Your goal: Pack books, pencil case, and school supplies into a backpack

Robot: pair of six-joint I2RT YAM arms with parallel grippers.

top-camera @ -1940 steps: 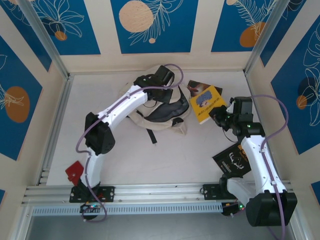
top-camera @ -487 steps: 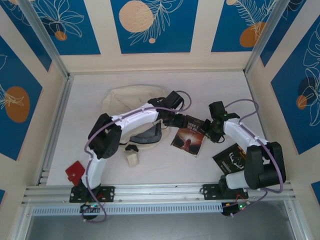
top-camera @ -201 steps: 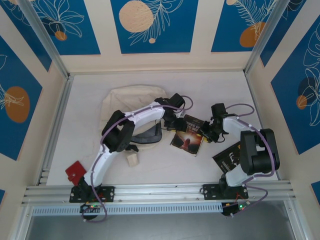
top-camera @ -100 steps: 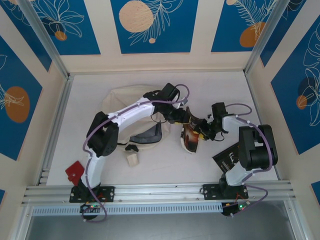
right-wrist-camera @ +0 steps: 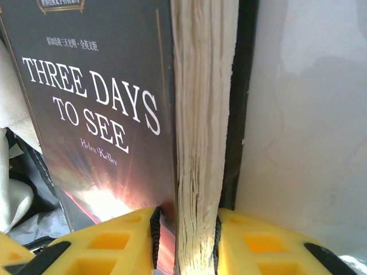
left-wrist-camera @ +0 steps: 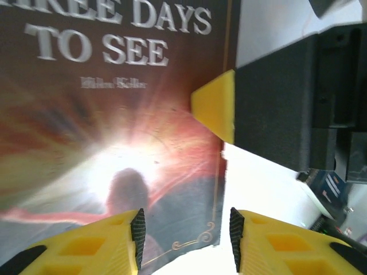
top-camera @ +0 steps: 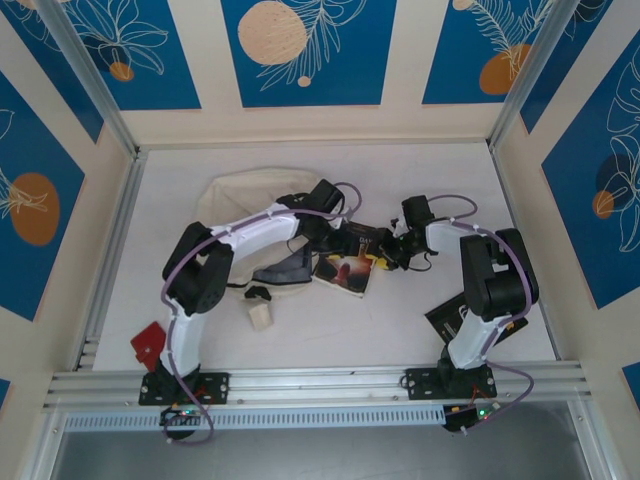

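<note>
At the near left of the worktop (top-camera: 340,335) we see one small red item (top-camera: 150,342). At the near right lies one black book (top-camera: 446,320), partly under the right arm. A little farther in, left of centre, sits one small cream block (top-camera: 262,316).

In the middle is one dark brown book (top-camera: 345,272), titled "Three Days to See", which seems raised along its right side. The right claw (right-wrist-camera: 184,223) is clamped on the book's page edge, with one yellow finger on the front cover and one on the back. The left claw (left-wrist-camera: 184,229) faces the front cover with its jaws partly apart and holding nothing. The book's lower corner lies just beyond them.

Farther back and to the left rests one cream-white backpack (top-camera: 245,195), its dark mouth (top-camera: 290,268) just beside the book's left edge.

We judge the step in hand to be feeding this book into the backpack. The right claw needs a firm pinch, since it holds the book by its open edge and the pages could fan or droop. The book's left edge should go in first, low and level. The left claw would help most by steadying the cover or lifting the upper lip of the mouth, so that no fabric folds under the book.

In all we count two books, one backpack, one red item, one cream block and two claws.
</note>
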